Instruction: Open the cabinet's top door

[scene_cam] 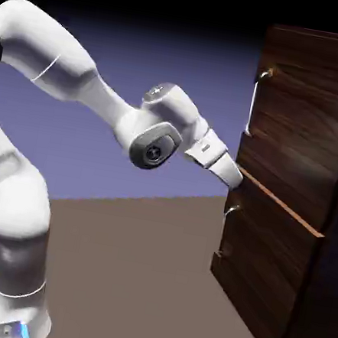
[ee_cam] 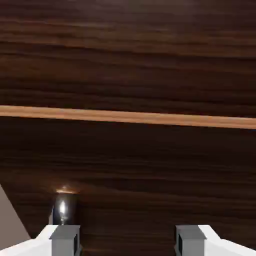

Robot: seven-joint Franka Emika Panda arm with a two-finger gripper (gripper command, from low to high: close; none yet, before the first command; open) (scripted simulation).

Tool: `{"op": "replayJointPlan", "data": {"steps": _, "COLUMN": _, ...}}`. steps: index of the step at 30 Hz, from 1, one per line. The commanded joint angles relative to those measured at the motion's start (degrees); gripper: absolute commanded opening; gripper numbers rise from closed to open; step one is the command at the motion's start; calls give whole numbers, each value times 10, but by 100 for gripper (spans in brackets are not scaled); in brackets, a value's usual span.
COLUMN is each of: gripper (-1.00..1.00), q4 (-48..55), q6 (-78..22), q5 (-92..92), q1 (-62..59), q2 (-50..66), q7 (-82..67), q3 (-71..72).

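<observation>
The cabinet stands on the brown floor at the right side of the exterior view. It is a tall box of dark brown wood with fine horizontal grain, and its edges are dark too. Its front has two panels, one above the other. The top door is the upper panel and sits closed, flush with the cabinet's front. Its handle is a thin curved silver bar, mounted upright near the panel's left edge. The lower panel stands a little forward, so that a light wooden strip shows along its top edge (this strip also crosses the hand view as a pale band). It has its own small silver handle.

The white arm, smooth and rounded, reaches from the left toward the cabinet. The gripper is just at the seam between the two panels, below the top door's handle. In the hand view, the two grey square fingertips stand well apart with only dark wood grain between them, so the gripper is released and grasps nothing. A shiny metal cylinder shows just above the left fingertip.
</observation>
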Motion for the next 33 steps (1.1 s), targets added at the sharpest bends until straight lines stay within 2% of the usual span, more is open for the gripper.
{"op": "replayJointPlan", "data": {"steps": 1, "gripper": 0, "q4": 4, "q6": -2, "q5": 25, "q1": -10, "q2": -6, "q7": -16, "q3": 10}}
{"op": "replayJointPlan", "data": {"steps": 33, "gripper": 0, "q4": 121, "q6": -71, "q5": 822, "q1": -315, "q2": -185, "q7": -526, "q3": 328}}
